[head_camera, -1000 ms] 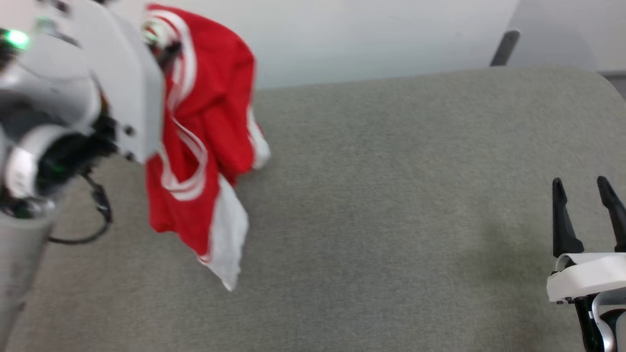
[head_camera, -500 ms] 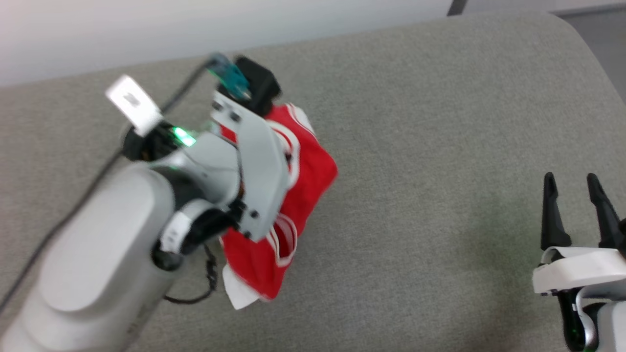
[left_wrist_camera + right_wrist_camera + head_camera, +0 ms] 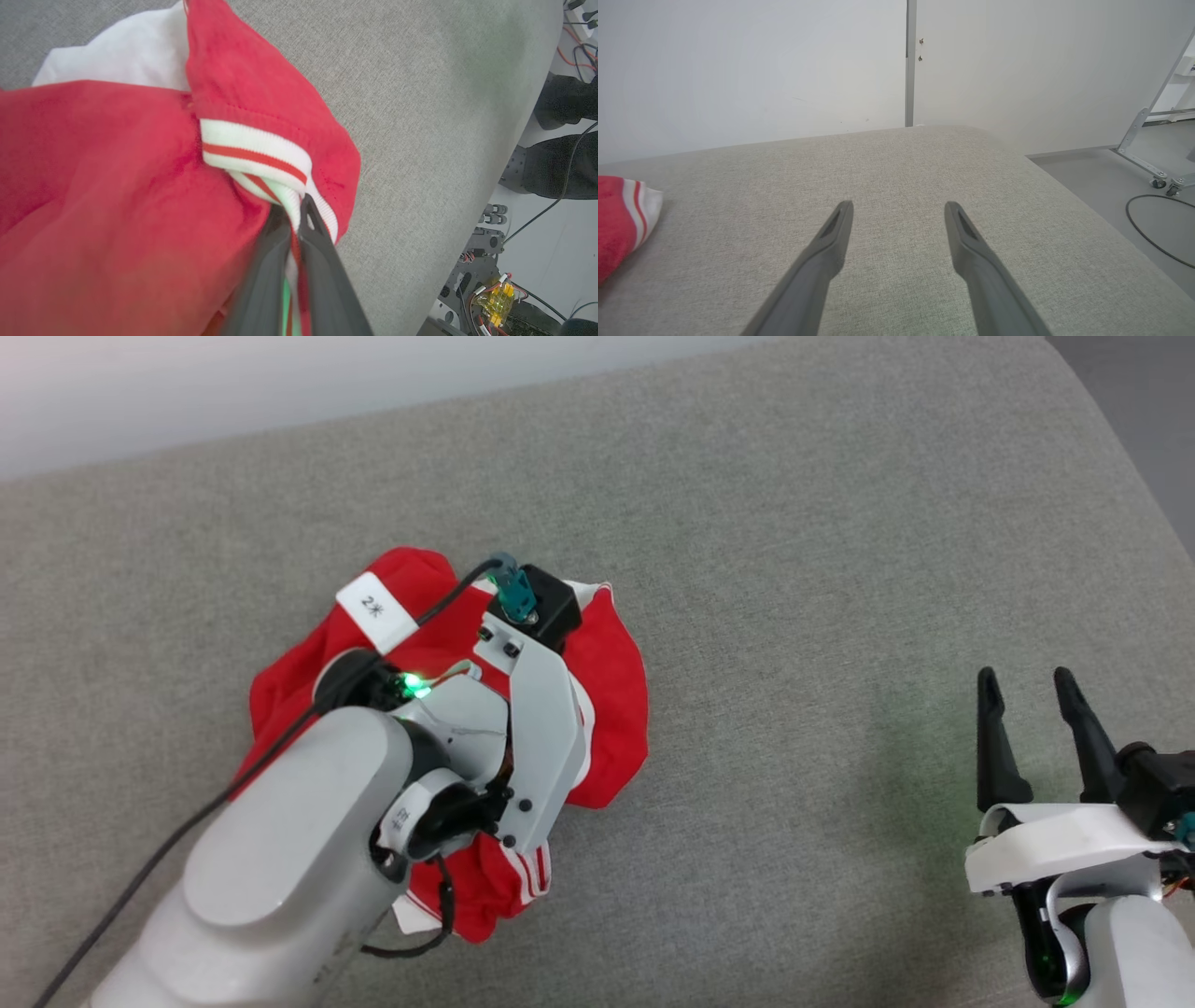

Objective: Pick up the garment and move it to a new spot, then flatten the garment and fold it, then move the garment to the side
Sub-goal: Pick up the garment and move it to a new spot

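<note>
On the grey woven upholstered surface (image 3: 822, 541), the big bright red jersey shirt with white striped cuffs (image 3: 621, 709), dangling aloft a second ago, now lies bunched at centre-left. The move looks done and flattening comes next. Left gripper (image 3: 293, 209) pinches a striped cuff; right gripper (image 3: 1032, 683), lower right, stands spread. White cable tag (image 3: 376, 609) reads "2米".

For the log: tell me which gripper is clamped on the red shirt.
The left gripper: it pinches the striped cuff of the garment. The right gripper stands open and empty over the grey surface.
</note>
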